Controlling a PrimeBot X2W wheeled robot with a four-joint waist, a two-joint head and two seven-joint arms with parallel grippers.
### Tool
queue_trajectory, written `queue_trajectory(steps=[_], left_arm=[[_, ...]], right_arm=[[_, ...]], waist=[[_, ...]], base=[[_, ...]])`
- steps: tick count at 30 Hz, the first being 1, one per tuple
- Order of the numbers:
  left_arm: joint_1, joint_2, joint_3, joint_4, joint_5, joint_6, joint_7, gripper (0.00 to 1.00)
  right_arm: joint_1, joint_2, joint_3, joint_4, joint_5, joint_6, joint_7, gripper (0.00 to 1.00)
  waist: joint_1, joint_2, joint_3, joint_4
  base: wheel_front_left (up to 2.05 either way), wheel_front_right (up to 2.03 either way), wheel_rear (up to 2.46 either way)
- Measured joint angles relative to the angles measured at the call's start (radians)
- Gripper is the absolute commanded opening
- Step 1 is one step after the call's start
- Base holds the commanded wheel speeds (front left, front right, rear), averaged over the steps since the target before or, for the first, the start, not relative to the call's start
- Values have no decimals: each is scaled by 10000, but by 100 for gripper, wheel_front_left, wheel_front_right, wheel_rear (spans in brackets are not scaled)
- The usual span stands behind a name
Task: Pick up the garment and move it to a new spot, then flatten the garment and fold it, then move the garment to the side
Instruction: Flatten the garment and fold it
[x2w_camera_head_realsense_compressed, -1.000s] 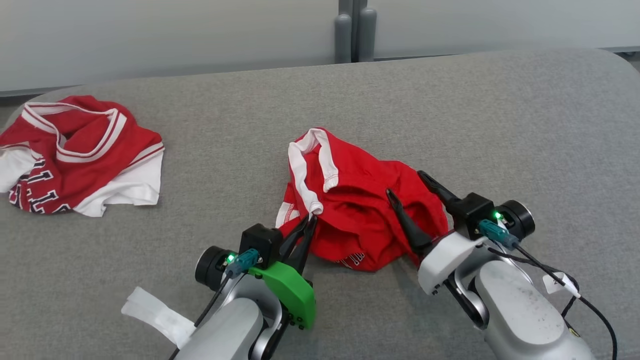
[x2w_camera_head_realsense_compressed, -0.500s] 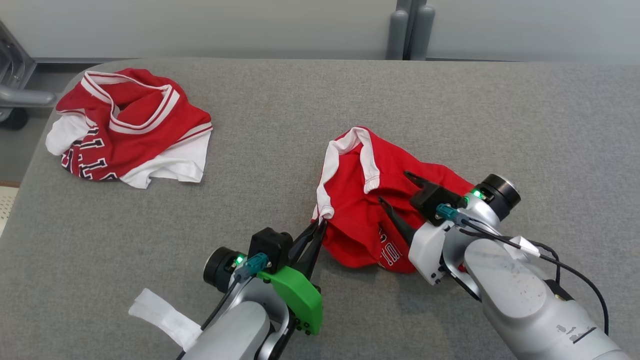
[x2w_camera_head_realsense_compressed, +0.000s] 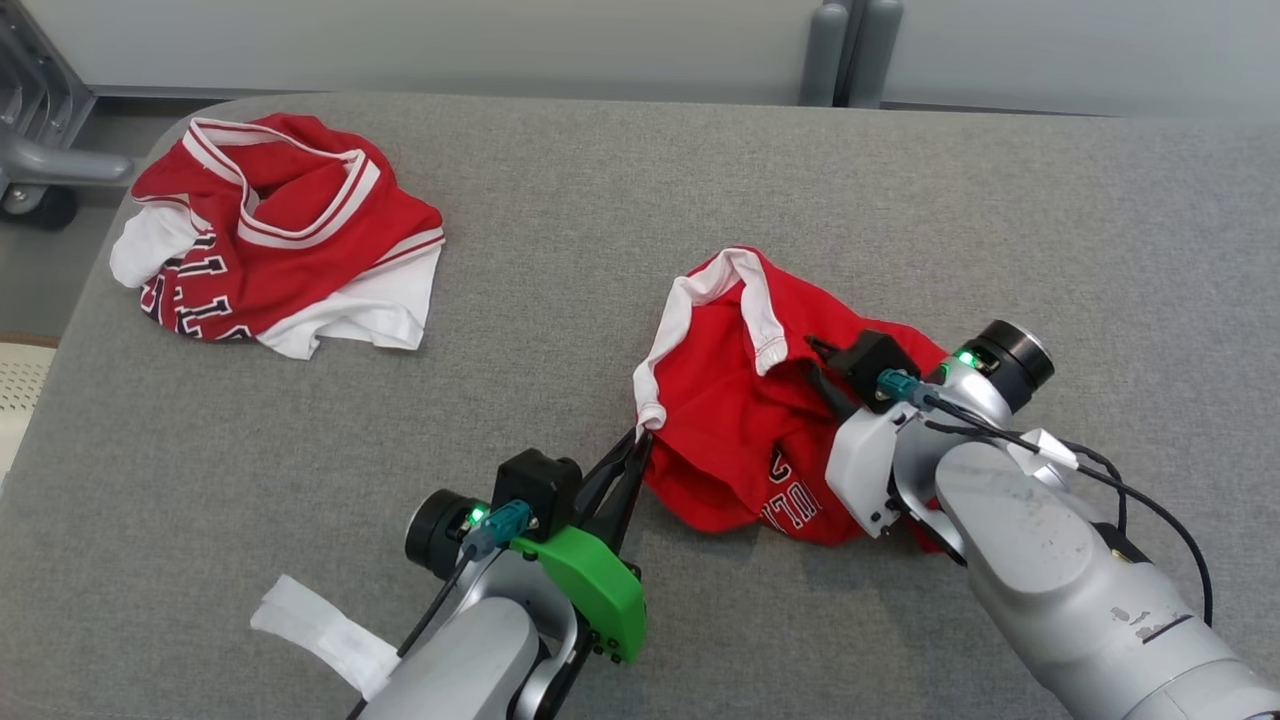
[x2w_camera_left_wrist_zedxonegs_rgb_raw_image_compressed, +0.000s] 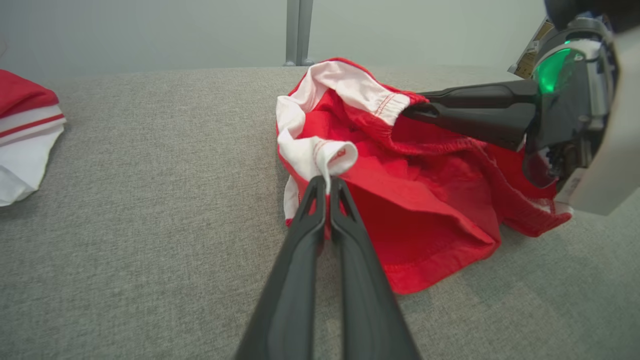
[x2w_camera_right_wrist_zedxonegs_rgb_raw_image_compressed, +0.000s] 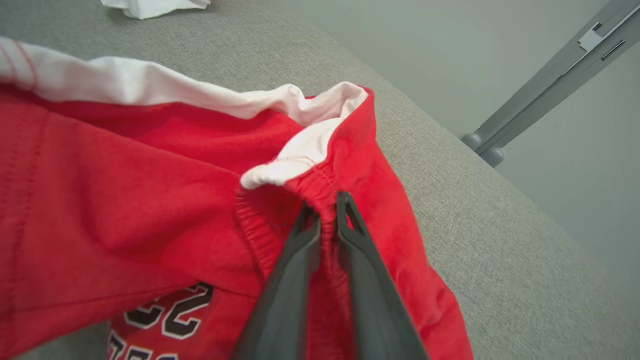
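The garment (x2w_camera_head_realsense_compressed: 730, 440), crumpled red shorts with white trim and black lettering, lies mid-table. My left gripper (x2w_camera_head_realsense_compressed: 643, 437) sits at its near left corner, shut on a fold of the white trim (x2w_camera_left_wrist_zedxonegs_rgb_raw_image_compressed: 325, 155). My right gripper (x2w_camera_head_realsense_compressed: 815, 360) reaches in from the right and is shut on the red elastic waistband (x2w_camera_right_wrist_zedxonegs_rgb_raw_image_compressed: 320, 187), fingers pinching the gathered cloth. In the left wrist view the right gripper (x2w_camera_left_wrist_zedxonegs_rgb_raw_image_compressed: 415, 107) points left into the waistband opening. The garment (x2w_camera_right_wrist_zedxonegs_rgb_raw_image_compressed: 125, 200) still rests on the grey table (x2w_camera_head_realsense_compressed: 600, 300).
A second red and white jersey (x2w_camera_head_realsense_compressed: 280, 250) lies bunched at the far left of the table. A white label (x2w_camera_head_realsense_compressed: 320, 630) hangs off my left forearm. Grey posts (x2w_camera_head_realsense_compressed: 850, 50) stand behind the table, and a metal cart (x2w_camera_head_realsense_compressed: 40, 120) beyond its left corner.
The head camera has swung, shifting the whole picture. My right gripper has pushed forward over the garment and closed on its waistband. The left gripper keeps its hold on the white trim.
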Motion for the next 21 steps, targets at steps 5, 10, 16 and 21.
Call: queue_trajectory(steps=[5, 10, 16, 21], left_arm=[[0, 0, 357, 69, 13, 10, 0, 0], [1, -4, 941, 134, 92, 21, 0, 0], [41, 88, 1569, -119, 92, 52, -2, 0], [295, 376, 1825, -380, 198, -77, 0, 0]], right_arm=[[-123, 144, -332, 128, 280, -12, -408, 0], [-179, 192, -1315, -40, 1283, -299, -955, 0], [174, 58, -2322, -500, 2236, -362, -1143, 0], [959, -403, -2640, -767, 2648, -276, -1143, 0]], waist=[[0, 0, 39, -78], [0, 0, 50, -287], [1, 0, -34, -607], [0, 0, -148, -952]], base=[[0, 0, 0], [0, 0, 0], [0, 0, 0], [0, 0, 0]])
